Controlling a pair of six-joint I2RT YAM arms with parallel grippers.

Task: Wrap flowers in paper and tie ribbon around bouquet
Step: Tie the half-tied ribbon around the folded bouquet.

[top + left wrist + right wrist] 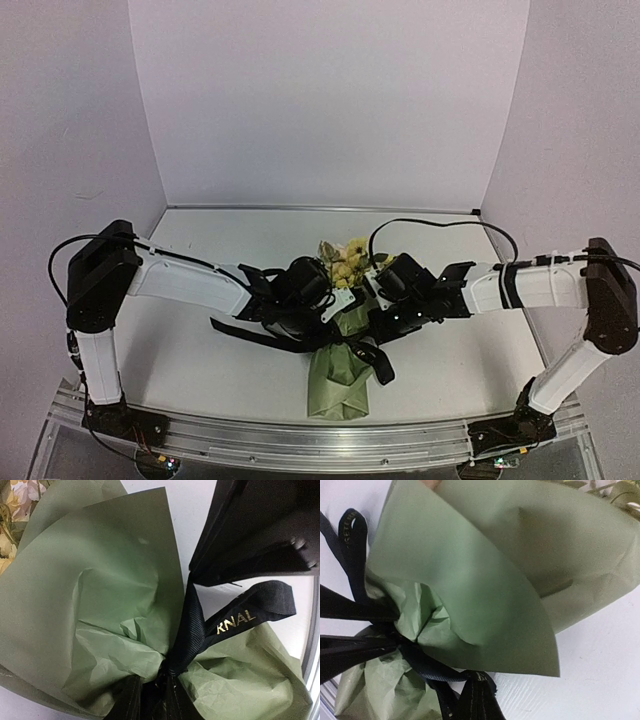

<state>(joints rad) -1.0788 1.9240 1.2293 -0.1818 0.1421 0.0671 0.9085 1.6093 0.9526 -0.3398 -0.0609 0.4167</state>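
Note:
The bouquet lies mid-table, with yellow and cream flowers (pixel 345 262) at its far end and the crumpled tail of olive paper (pixel 340 385) pointing toward me. A black ribbon (pixel 240 617) with gold lettering cinches the paper (pixel 100 590) at its waist. One loose end trails left (pixel 245 335). My left gripper (pixel 162 680) sits at that waist, its jaws nearly together on the ribbon. My right gripper (pixel 480 677) is shut on another stretch of ribbon (pixel 425 667) under the paper's (pixel 485 570) edge. The two grippers (pixel 338 303) (pixel 372 300) meet over the bouquet's middle.
The white table (pixel 200 370) is walled by pale panels at the back and on both sides. A metal rail (pixel 300 440) runs along the near edge. A black cable (pixel 440 222) loops above the right arm.

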